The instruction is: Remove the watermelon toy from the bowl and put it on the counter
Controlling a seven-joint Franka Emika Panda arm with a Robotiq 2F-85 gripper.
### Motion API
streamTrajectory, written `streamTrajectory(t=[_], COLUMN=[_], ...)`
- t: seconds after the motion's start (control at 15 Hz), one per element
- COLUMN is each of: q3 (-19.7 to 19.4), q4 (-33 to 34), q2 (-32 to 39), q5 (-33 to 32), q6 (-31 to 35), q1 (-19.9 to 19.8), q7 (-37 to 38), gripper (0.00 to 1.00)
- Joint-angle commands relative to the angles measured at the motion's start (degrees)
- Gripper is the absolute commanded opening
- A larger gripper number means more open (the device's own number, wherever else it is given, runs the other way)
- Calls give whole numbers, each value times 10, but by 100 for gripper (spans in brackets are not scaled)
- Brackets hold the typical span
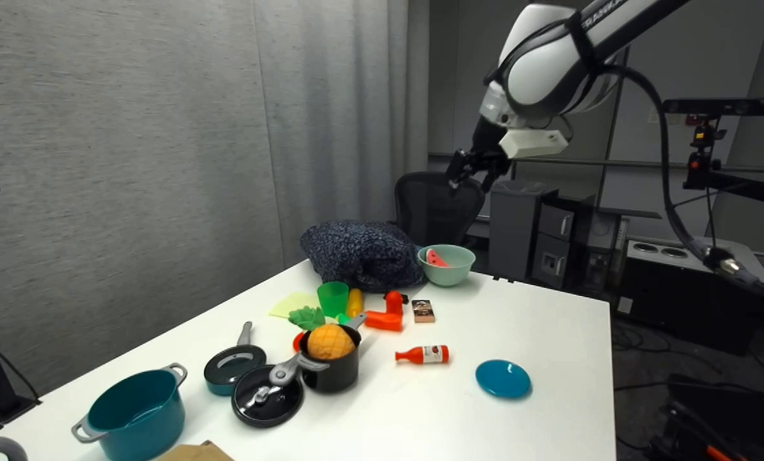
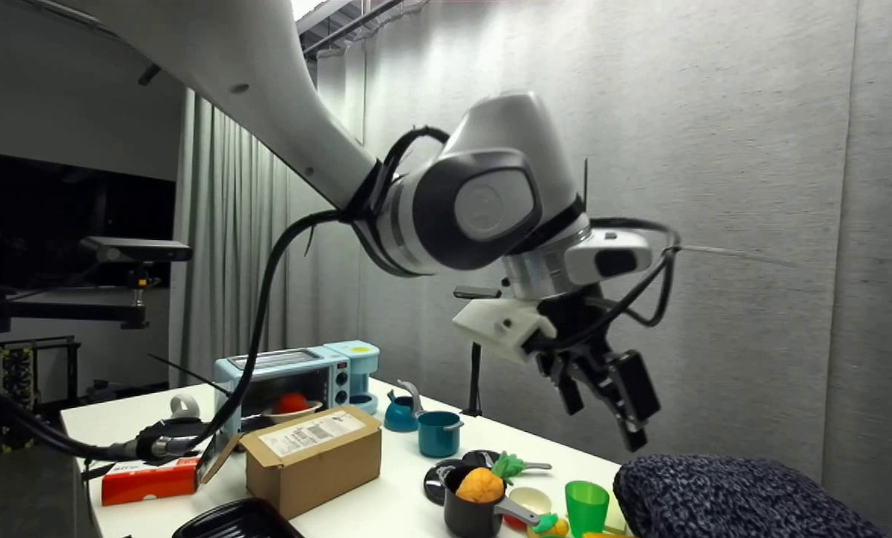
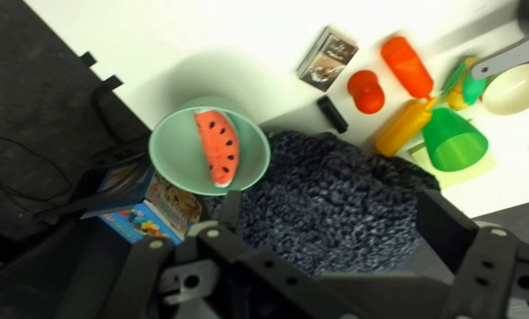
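The watermelon toy (image 3: 219, 148) is a red wedge with black seeds, lying in the pale mint bowl (image 3: 173, 153) in the wrist view. The toy (image 1: 434, 258) and the bowl (image 1: 447, 275) also show in an exterior view, at the far corner of the white counter (image 1: 548, 333). Both are out of view in the exterior view from behind the arm. My gripper (image 3: 331, 195) is open and empty, with its fingers over the dark blanket beside the bowl. In both exterior views the gripper (image 1: 470, 180) (image 2: 604, 426) hangs well above the counter.
A dark knitted blanket (image 1: 363, 256) lies against the bowl. A small box (image 1: 423, 311), red bottle (image 1: 423, 355), green cup (image 1: 333, 298), black pot (image 1: 334, 372) and blue disc (image 1: 503, 378) stand around. A cardboard box (image 2: 315, 456) and toy oven (image 2: 289, 381) are farther off.
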Motion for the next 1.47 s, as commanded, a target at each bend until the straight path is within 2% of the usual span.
streamTrajectory(t=[0.0,0.13,0.2,0.4,0.73,1.0,1.13,1.2,1.4], q3=[32,47,37,44,46,26,10,3,-16], q4=[50,90,36,71,78,125,157,172,211], q2=[86,128,84,126,127,159,189,206,261], q5=[-24,-16,-13,-11,-11,-49,-60,-59,-31], q6=[18,-35,3,-14,-31,-107,-120,-121,-67], q1=[43,73,60,86,84,89,81,77,63], q7=[97,139,105,134,118,138,154,156,177], gripper=[100,100,100,100,100,100,100,100,100])
